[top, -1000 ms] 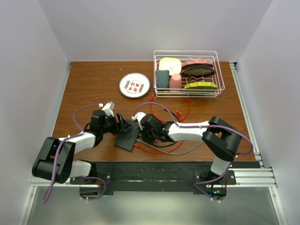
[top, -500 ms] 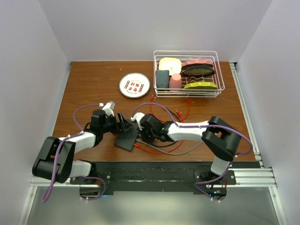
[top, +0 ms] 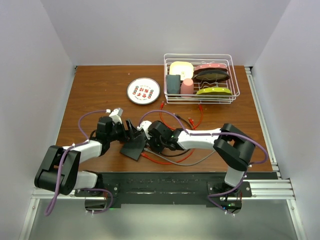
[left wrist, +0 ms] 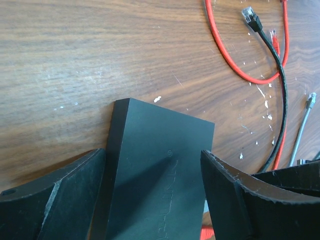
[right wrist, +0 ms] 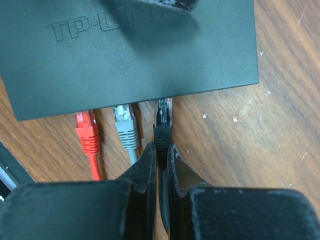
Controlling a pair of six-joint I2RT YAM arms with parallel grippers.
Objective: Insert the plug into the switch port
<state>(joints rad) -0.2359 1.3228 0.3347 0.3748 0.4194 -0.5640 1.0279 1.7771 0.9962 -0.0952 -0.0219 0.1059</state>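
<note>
Table (top: 90, 100): brown wood, with white walls on three sides. The switch (top: 133, 149) is dark grey and flat. It sits near the front edge between the two grippers, and every position below is given relative to it.

Open room: there is bare wood off the switch's left side and beyond its far-left corner. Its right and far-right sides are crowded with cable loops. In the right wrist view, bare wood runs past the corner at the end of the port edge.

Dish rack (top: 234, 80), count 1: white wire, holding dishes, well apart from the switch to the far right.

Plate (top: 130, 91), count 1: round and white with red marks, well beyond the switch's far side.

Left gripper (left wrist: 152, 165): one of its fingers (left wrist: 60, 200) sits on each side of the switch body, against its edges, so it is clamped on the switch.

Right gripper (right wrist: 161, 149): at the port edge, pinched tight on the boot of the black plug (right wrist: 163, 122).

Plugs at the port edge, count 3, side by side: red plug (right wrist: 86, 126), grey plug (right wrist: 125, 122), and the black plug nearest the corner. The black plug's clear tip meets the housing edge. I cannot tell whether it is fully seated.

Loose connectors beyond the far side, more than 3, all apart from the switch: black connector (left wrist: 251, 16), red connectors (left wrist: 273, 36), grey connector (left wrist: 311, 98).
</note>
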